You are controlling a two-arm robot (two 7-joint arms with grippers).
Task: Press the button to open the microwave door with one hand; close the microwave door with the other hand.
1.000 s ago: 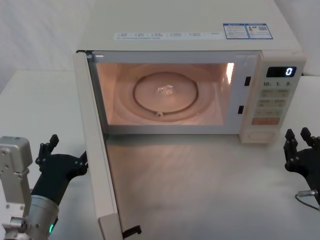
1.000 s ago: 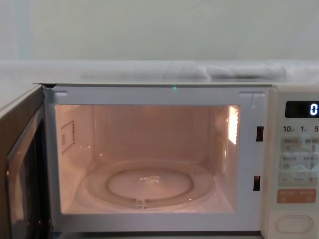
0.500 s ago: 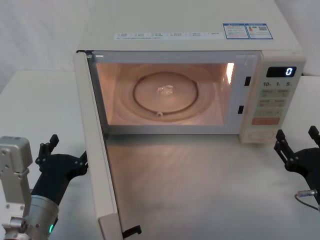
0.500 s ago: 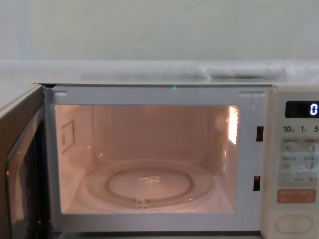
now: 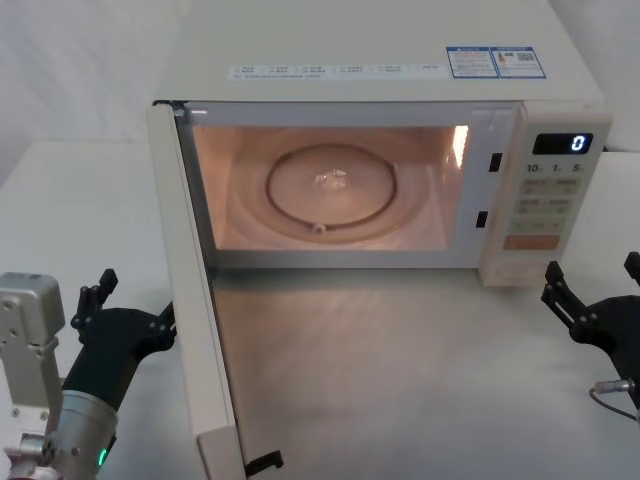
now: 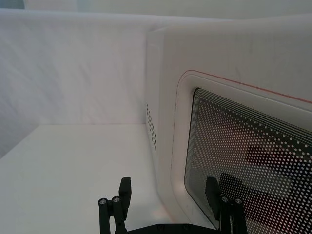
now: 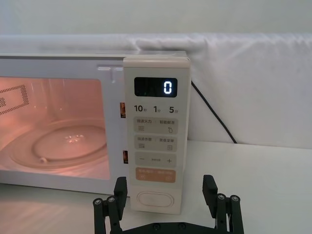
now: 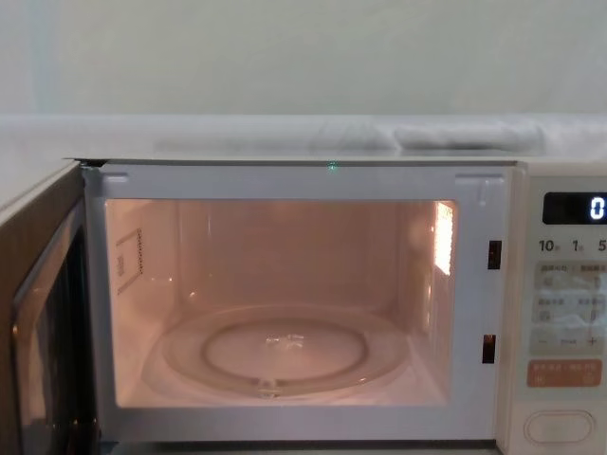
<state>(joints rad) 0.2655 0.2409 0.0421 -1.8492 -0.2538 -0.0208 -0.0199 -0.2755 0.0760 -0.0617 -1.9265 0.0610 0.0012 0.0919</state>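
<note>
We see the microwave door (image 5: 195, 330) swung fully out toward the robot on its left-side hinge, leaving the lit cavity and its glass turntable (image 5: 333, 187) exposed. The left gripper (image 5: 125, 300) hovers low over the tabletop (image 5: 80, 210) just outside the door's outer face, its fingers spread apart and holding nothing; from the left wrist view that gripper (image 6: 168, 195) faces the door's dotted window (image 6: 243, 161), with one fingertip in front of the window and the other off to the side toward the open tabletop.

On the other side, the right gripper (image 5: 590, 290) sits near the tabletop, a little in front of and to the right of the control panel, fingers wide apart and empty. We see the button (image 7: 156, 200) at the bottom of that panel, framed between the right gripper's fingers (image 7: 120, 190) in the right wrist view yet apart from them, directly below the orange key (image 7: 156, 174). The display (image 5: 561, 143) reads 0.

The tabletop is plain white; a white cloth backdrop (image 7: 253, 83) hangs behind the microwave, with a dark cable (image 7: 212, 114) trailing down across it.
</note>
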